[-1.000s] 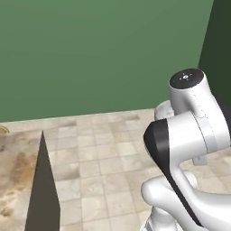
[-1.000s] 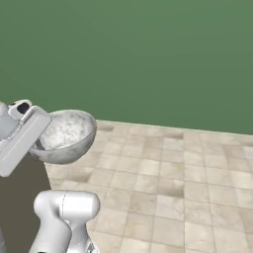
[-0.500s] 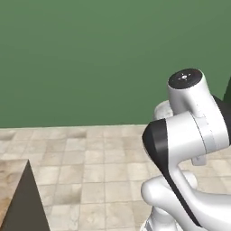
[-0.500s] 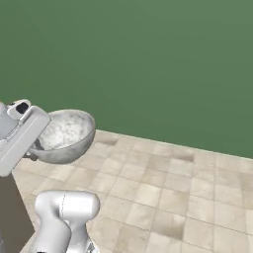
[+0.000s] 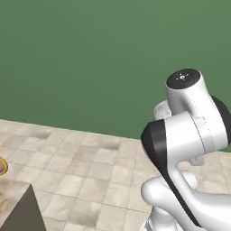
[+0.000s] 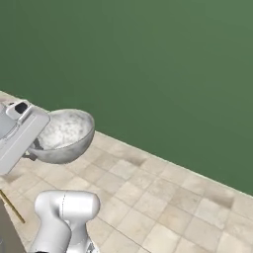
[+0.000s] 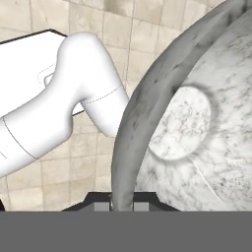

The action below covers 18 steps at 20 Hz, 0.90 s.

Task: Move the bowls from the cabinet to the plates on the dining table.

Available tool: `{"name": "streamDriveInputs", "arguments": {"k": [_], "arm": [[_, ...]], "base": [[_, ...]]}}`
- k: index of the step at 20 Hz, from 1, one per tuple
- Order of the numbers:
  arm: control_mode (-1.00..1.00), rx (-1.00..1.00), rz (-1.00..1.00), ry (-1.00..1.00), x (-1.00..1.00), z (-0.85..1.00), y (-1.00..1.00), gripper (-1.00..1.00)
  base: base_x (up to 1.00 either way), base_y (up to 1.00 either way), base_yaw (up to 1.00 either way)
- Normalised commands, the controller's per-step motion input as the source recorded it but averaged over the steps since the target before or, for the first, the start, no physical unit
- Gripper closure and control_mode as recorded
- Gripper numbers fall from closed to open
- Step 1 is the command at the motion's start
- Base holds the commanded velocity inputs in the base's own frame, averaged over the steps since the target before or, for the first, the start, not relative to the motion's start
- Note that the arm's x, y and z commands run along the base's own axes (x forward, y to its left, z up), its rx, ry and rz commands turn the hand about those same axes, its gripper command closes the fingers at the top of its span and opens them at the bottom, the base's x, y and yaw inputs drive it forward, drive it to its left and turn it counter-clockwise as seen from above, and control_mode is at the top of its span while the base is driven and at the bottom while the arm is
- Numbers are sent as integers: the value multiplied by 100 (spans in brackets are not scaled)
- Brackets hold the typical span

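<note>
A speckled silvery grey bowl (image 6: 64, 134) hangs in the air in front of the arm, high above the tiled floor, in the right base view. My gripper (image 7: 121, 207) is shut on its rim, one finger inside and one outside. The hand view looks into the bowl (image 7: 197, 128), with its round inner bottom to the right of the pinched rim. A corner of the marble-topped dining table (image 5: 13, 203) shows at the lower left of the left base view. The cabinet and the plates are out of view.
A plain dark green wall (image 5: 90, 58) stands across the room behind a beige tiled floor (image 6: 168, 197). A yellow-framed stool edge (image 5: 2, 166) peeks in at the left of the left base view.
The whole picture has shifted: the base is turning, so the wall and floor slide across both base views and the table corner has dropped to the lower left. The bowl stays gripped.
</note>
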Motion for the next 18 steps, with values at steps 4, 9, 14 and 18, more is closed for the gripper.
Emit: {"name": "streamDriveInputs", "arguments": {"k": [4,9,14,18], "arm": [[100,0,0,0,0,0,0,100],[100,0,0,0,0,0,0,100],[100,0,0,0,0,0,0,100],[100,0,0,0,0,0,0,100]], "base": [[100,-33,51],[100,-37,50],[100,-32,51],[100,-25,53]]}}
